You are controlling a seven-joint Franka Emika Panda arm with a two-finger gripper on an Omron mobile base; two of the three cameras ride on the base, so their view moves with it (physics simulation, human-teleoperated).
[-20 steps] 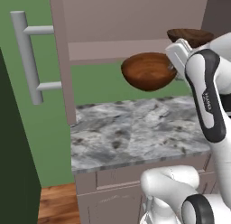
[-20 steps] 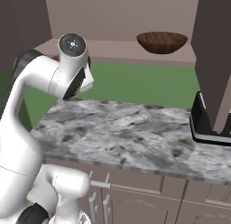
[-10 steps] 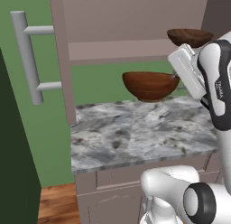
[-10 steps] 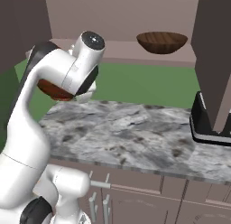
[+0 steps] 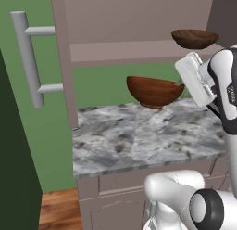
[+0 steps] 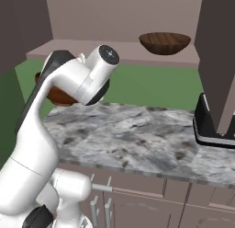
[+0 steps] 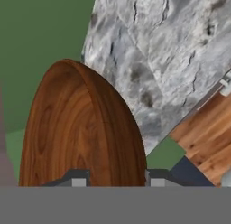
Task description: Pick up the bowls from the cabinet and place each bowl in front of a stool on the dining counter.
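Note:
My gripper (image 5: 179, 86) is shut on the rim of the deeper dark wooden bowl (image 5: 152, 91), which hangs upright just above the marble worktop (image 5: 139, 136), below the cabinet shelf (image 5: 115, 50). In the hand view the bowl (image 7: 81, 133) stands edge-on between the two fingertips of the gripper (image 7: 117, 180). From the right, my arm covers most of that bowl (image 6: 56, 96). The wider, shallower bowl (image 5: 194, 38) (image 6: 164, 42) rests on the shelf (image 6: 92, 50) of the open cabinet. No stool or dining counter is in view.
The cabinet door stands open at the left with its long grey bar handle (image 5: 28, 57). A black toaster (image 6: 213, 123) sits at the right end of the worktop (image 6: 128, 135). Taupe drawers lie below, with wooden floor (image 5: 55, 210) at the lower left.
The held bowl has come down from shelf height and levelled from tilted to upright. The arm has moved down towards the worktop. The second bowl has not moved.

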